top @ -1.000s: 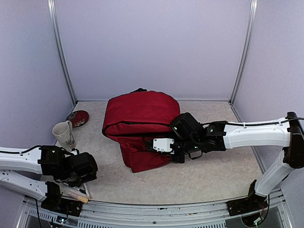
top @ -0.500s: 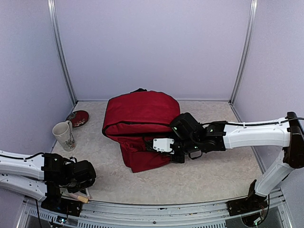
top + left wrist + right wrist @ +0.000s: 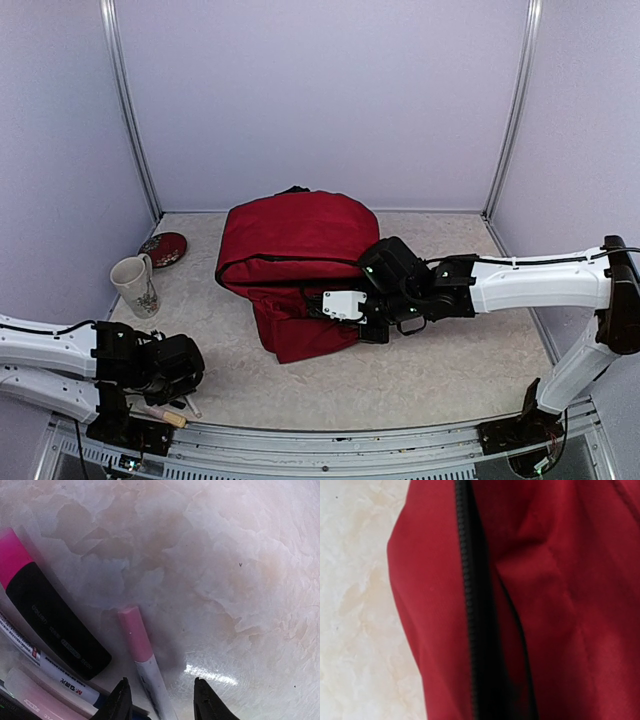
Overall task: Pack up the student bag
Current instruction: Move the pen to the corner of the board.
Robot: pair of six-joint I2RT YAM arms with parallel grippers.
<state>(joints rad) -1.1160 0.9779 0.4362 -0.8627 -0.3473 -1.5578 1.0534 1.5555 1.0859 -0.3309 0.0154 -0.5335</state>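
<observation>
The student bag [image 3: 290, 250], dark red with black zippers, lies in the middle of the table. My right gripper [image 3: 325, 305] is pressed against its front pocket. The right wrist view shows only red fabric [image 3: 570, 580], a black zipper [image 3: 467, 605] and the pale table top; the fingers are hidden there, and so is whatever they may hold. My left gripper [image 3: 185, 392] points down at the near left corner. In the left wrist view it [image 3: 162, 702] stands open astride a white pen with a pink cap [image 3: 137, 645], which lies close to the left fingertip [image 3: 122, 700].
Left of the pen lie a black highlighter with a pink cap [image 3: 55, 625], a white marker [image 3: 45, 667] and a pale pink pen [image 3: 27, 690]. A cream cup [image 3: 135, 283] and a dark red saucer [image 3: 163, 248] stand at the left wall. A metal rail [image 3: 350, 440] runs along the near edge.
My left arm has dropped lower and toward the near edge, away from the cup, and its jaws have narrowed around the pen. The right arm and bag have not moved.
</observation>
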